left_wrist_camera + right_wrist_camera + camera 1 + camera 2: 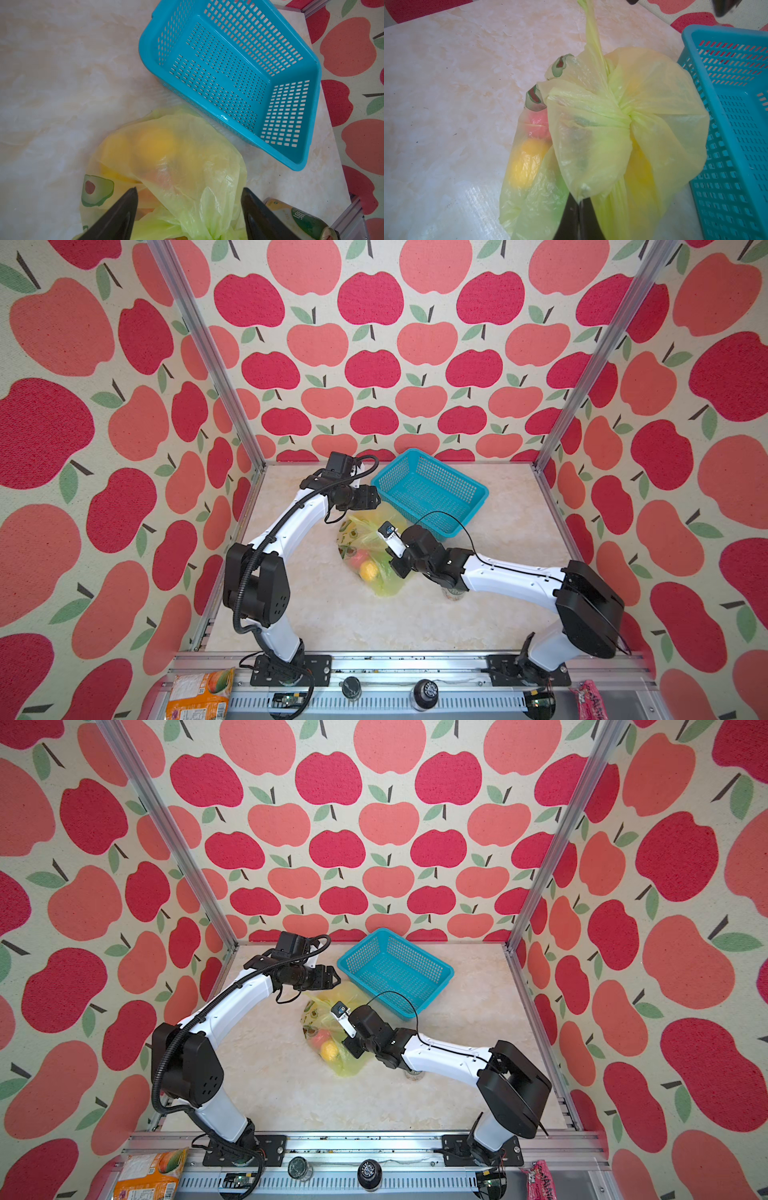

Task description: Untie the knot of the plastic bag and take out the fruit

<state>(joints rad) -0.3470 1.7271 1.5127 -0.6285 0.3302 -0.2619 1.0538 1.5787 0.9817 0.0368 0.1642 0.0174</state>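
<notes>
Right gripper [580, 201]: jaws pressed together on a plastic bag [591, 145] fold
Left gripper [189, 188]: jaws apart, over bag
Knot [626, 113]: tied, tightly bunched
Fruit [527, 160]: yellow, pink through film

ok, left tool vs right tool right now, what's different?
The left tool has its jaws open; the right tool has them shut. The left tool holds nothing, poised over the plastic bag; the right tool pinches a fold of it near the knot. Both are at the bag.
</notes>
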